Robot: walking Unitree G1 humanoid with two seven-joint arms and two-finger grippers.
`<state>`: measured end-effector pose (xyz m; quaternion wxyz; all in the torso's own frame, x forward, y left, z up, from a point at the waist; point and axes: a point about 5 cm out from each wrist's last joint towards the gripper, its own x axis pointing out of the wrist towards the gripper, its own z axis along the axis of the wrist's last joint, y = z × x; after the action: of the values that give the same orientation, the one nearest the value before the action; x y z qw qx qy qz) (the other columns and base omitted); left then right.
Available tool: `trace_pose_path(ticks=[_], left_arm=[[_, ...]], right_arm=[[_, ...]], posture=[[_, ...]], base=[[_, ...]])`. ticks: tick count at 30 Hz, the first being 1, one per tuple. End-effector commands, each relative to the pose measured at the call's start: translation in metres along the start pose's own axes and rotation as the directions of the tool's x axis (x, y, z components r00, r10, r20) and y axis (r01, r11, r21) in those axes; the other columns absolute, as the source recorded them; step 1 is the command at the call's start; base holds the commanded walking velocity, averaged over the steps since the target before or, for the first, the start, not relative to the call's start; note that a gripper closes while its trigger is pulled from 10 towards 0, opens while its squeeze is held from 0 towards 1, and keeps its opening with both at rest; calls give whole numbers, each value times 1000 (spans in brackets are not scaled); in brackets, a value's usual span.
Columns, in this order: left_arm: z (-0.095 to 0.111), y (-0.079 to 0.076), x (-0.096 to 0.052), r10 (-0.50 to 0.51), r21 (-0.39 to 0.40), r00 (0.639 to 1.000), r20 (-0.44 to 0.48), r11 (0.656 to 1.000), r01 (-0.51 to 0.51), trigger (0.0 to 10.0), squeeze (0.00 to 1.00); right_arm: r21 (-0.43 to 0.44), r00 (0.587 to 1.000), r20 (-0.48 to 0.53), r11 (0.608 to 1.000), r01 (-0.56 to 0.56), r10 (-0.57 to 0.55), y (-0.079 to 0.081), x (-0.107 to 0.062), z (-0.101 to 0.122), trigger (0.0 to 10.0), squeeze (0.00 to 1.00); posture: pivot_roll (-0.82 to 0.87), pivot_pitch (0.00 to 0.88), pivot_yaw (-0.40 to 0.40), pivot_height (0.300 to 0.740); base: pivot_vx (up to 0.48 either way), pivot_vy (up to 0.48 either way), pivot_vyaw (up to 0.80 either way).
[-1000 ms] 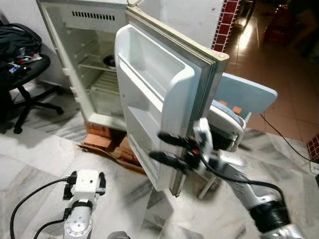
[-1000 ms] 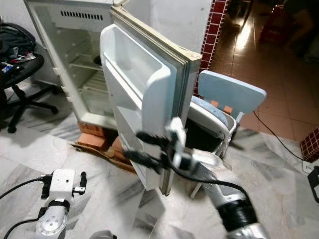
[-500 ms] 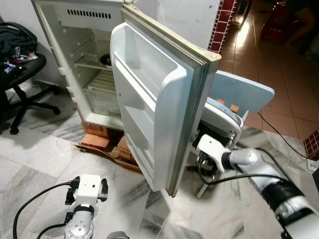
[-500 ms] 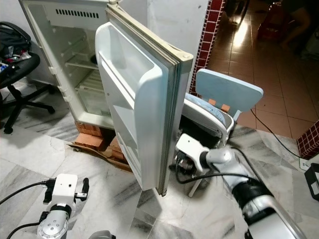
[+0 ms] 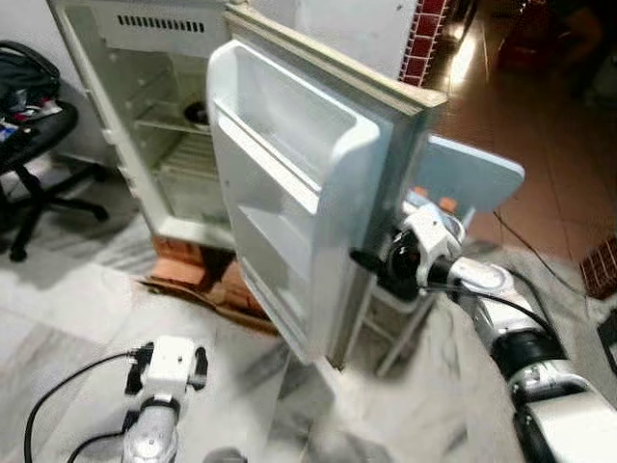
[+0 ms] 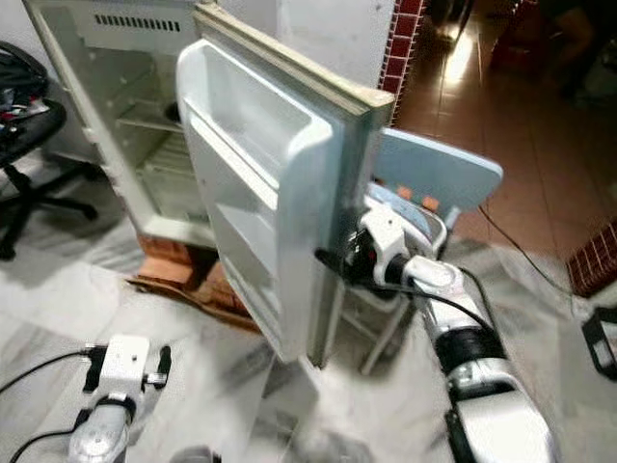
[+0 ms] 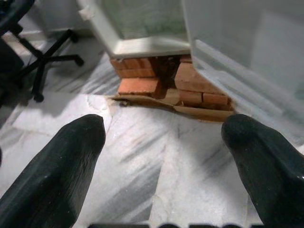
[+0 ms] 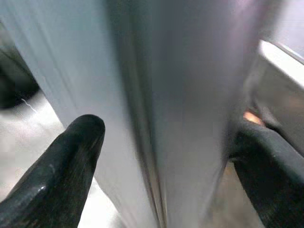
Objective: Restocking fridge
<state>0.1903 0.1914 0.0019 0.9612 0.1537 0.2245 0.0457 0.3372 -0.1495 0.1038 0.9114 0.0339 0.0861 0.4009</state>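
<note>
Fridge stands open on bricks. Right gripper straddles the free edge of the fridge door, fingers spread to either side — apparently to swing it. Left gripper idle, fingers apart — above the floor.

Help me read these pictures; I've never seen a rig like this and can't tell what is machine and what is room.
A humanoid robot looks down through two head cameras; the other two pictures come from cameras on its wrists. Before it stands a small white fridge raised on red bricks, its white door swung open. The right gripper, two long black fingers on a silver arm, straddles the door's free edge, one finger on each side, holding nothing else. The left gripper hangs open above the marble floor. Behind the door stands a pale blue chair.
</note>
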Motion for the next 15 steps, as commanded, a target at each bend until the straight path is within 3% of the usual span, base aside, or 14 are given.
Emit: trace_pose_path(ticks=[1, 4, 5, 8, 9, 11, 13, 15], left_arm=[[0, -2, 0, -13, 3, 1000, -2, 1000, 13, 10000, 0], [0, -2, 0, -15, 4, 1000, -2, 1000, 15, 10000, 0], [0, -2, 0, -18, 4, 1000, -4, 1000, 18, 10000, 0], [-1, -3, 0, -20, 4, 1000, -6, 1000, 20, 10000, 0], [-1, -4, 0, -25, 4, 1000, -12, 1000, 25, 10000, 0], [-3, -4, -1, -34, 4, 999, -18, 999, 34, 10000, 0], [-3, -4, -1, -36, 4, 999, -19, 999, 36, 10000, 0], [-4, -4, -1, -35, 4, 999, -21, 999, 35, 10000, 0]], right_arm=[[-31, 976, 179, 993, -116, 120, 13, 14, 43, 10000, 0], [0, 966, 199, 986, -169, 166, 20, 16, 44, 10000, 0], [31, 939, 188, 954, -298, 288, 34, 12, 37, 10000, 0], [28, 923, 152, 932, -361, 353, 41, 9, 28, 10000, 0], [-8, 920, 38, 921, -390, 390, 41, 2, 7, 10000, 0], [20, 883, -90, 887, -462, 462, 43, -14, -16, 10000, 0], [37, 863, -112, 870, -491, 492, 45, -19, -20, 10000, 0], [59, 816, -152, 829, -556, 558, 51, -30, -26, 10000, 0]], posture=[[87, 2, 5, 740], [83, 1, 4, 740], [85, 1, 2, 740], [85, 1, 1, 740], [85, 1, 1, 740], [86, 2, 1, 740], [85, 3, 1, 740], [84, 3, 2, 740]], base=[[0, 0, 0], [0, 0, 0], [0, 0, 0], [0, 0, 0], [0, 0, 0], [0, 0, 0], [0, 0, 0], [0, 0, 0]])
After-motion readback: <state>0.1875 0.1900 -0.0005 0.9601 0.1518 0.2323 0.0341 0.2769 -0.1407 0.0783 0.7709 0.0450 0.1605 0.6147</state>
